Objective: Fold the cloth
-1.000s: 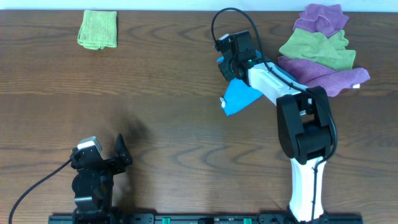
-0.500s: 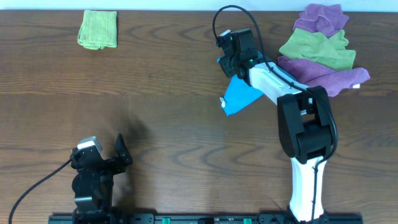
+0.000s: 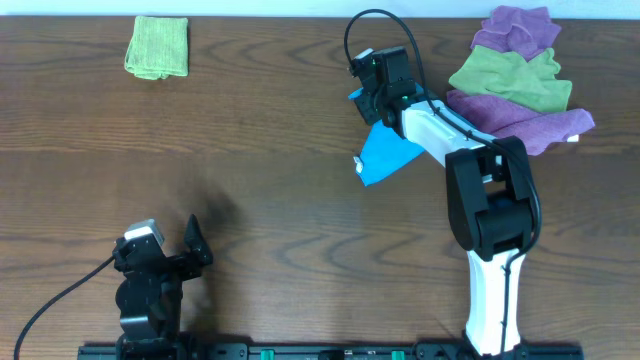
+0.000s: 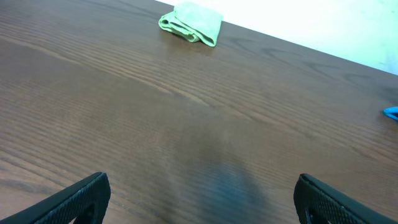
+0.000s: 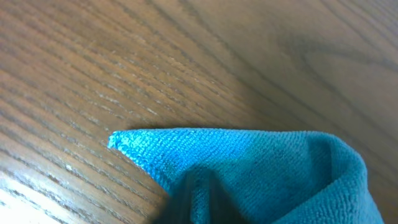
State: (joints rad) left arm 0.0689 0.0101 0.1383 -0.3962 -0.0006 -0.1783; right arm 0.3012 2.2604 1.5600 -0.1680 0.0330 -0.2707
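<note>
At the right gripper, low over the far tip of the sky-blue cloth: cannot tell how wide the jaws stand, nor whether any fabric is pinched, with the fingertips hidden under the wrist from above and out of frame in the wrist view. At the left gripper, near the left front edge: jaws spread fully apart, holding nothing, poised over bare wood.

Farther out, a black cable looping above the right wrist.

Underneath, a dark brown table with long wood grain running left to right, faintly glossy. Beyond its far edge, only a pale strip.

Right of centre on the far half, the cloth: bunched into a rough wedge, pointed end toward the near left, partly covered by the right arm. Fine looped microfibre texture close up, one sharp corner flat on the wood, a soft rolled fold at the right. Small white tag at the near-left edge.

At the far left, a folded lime-green cloth. At the far right, a heap of purple and lime-green cloths.
</note>
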